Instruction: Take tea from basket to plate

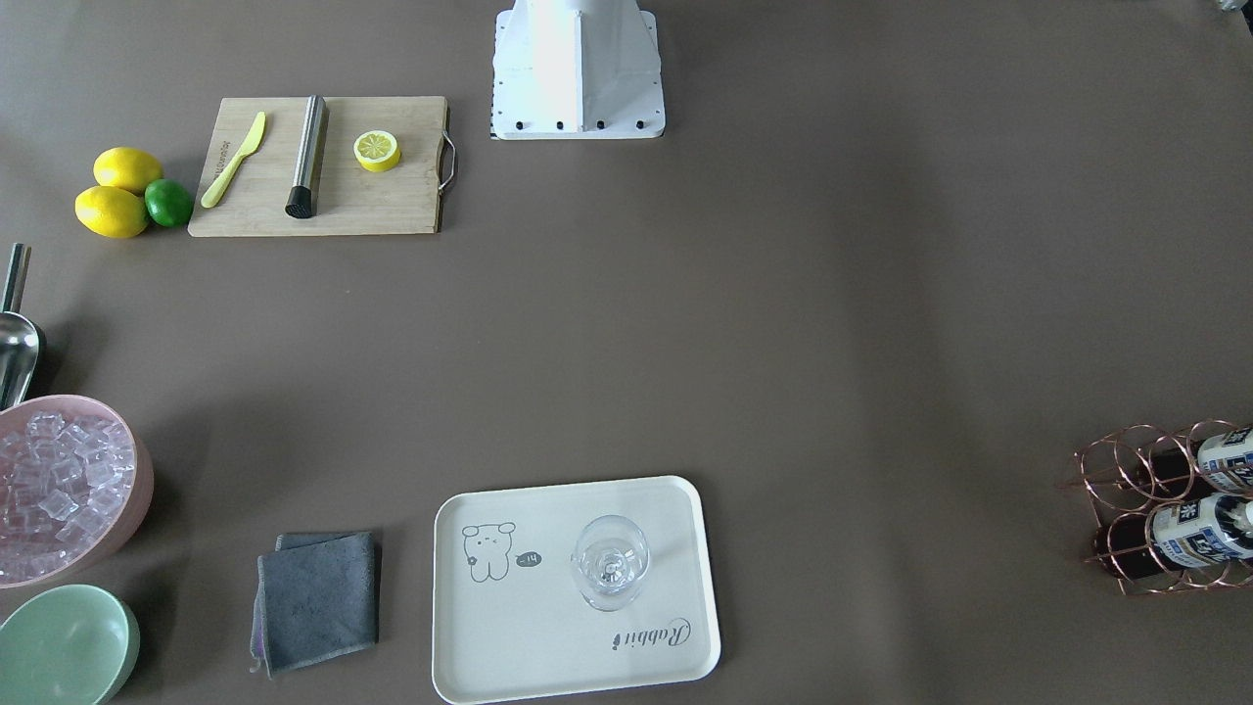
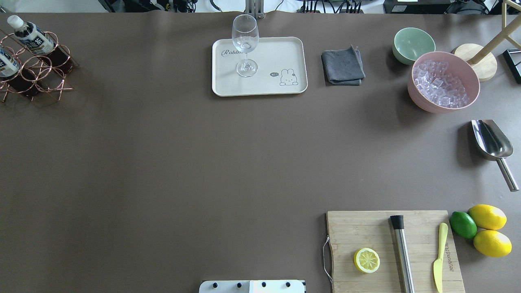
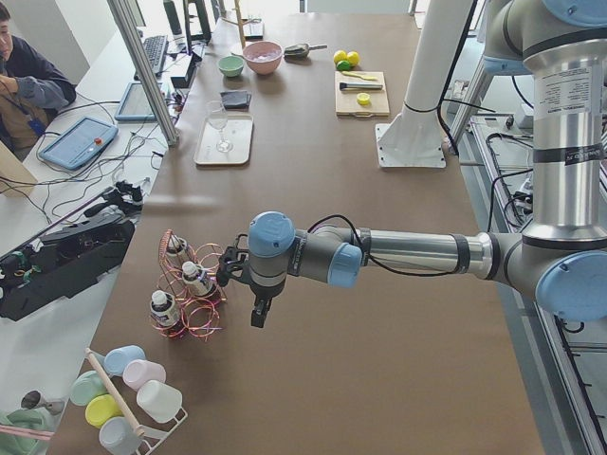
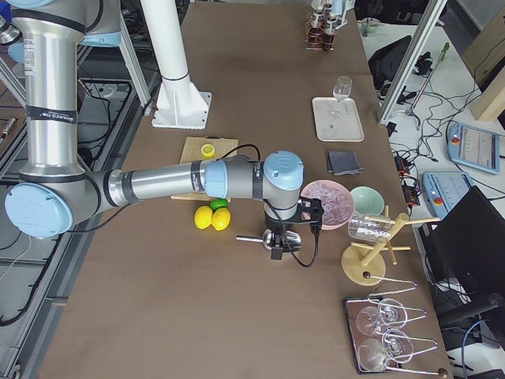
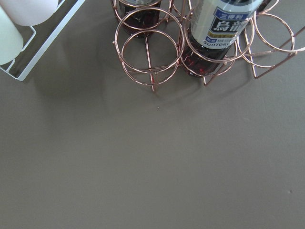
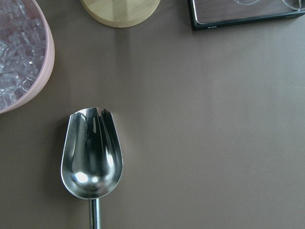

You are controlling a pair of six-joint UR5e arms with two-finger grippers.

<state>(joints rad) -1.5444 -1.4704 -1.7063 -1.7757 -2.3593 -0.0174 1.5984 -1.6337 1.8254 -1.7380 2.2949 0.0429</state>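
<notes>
The copper wire basket [image 2: 36, 69] stands at the table's far left end, on the right in the front view [image 1: 1126, 490] and on the left in the left side view [image 3: 194, 303]. It holds three tea bottles; two show from overhead [image 2: 30, 34] and one fills a ring in the left wrist view [image 5: 224, 28]. The cream plate [image 2: 285, 53] lies at the far edge with a clear stemmed glass [image 2: 245, 40] on it. My left gripper [image 3: 258, 308] hangs just beside the basket, apart from it; it is open. My right gripper [image 4: 276, 245] hovers over a metal scoop [image 6: 93, 157]; it is open.
A pink bowl of ice [image 2: 443, 81], a green bowl [image 2: 413, 42] and a grey cloth [image 2: 342, 67] sit right of the plate. A cutting board [image 2: 390, 248] with a lemon half, muddler and knife lies near the robot's base. A white cup rack [image 5: 19, 38] stands beside the basket.
</notes>
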